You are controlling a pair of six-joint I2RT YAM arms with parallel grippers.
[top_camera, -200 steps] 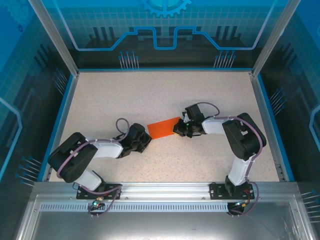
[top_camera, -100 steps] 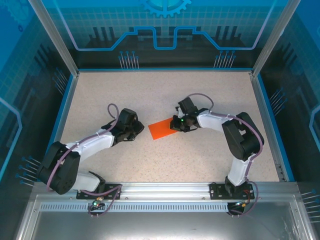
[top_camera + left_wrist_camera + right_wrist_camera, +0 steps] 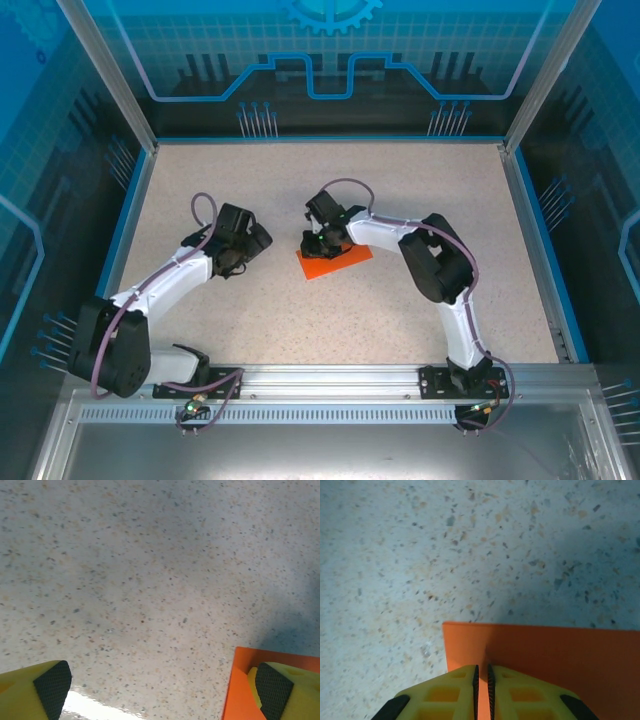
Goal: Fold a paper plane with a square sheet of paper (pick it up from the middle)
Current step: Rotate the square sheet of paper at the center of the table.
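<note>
Square sheet of paper (image 3: 338, 264), orange, flat midway between the desk (image 3: 250, 330) side edges; right gripper (image 3: 481, 680) all but clenched over its edge; left gripper (image 3: 160, 690) released wide at its corner.

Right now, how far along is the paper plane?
Done: the orange sheet lies flat as an oblong, so apparently folded at least once. In hand: the right gripper, fingers nearly together, is over its left end; the left gripper is open beside it. Left: no pointed nose or wings yet.
</note>
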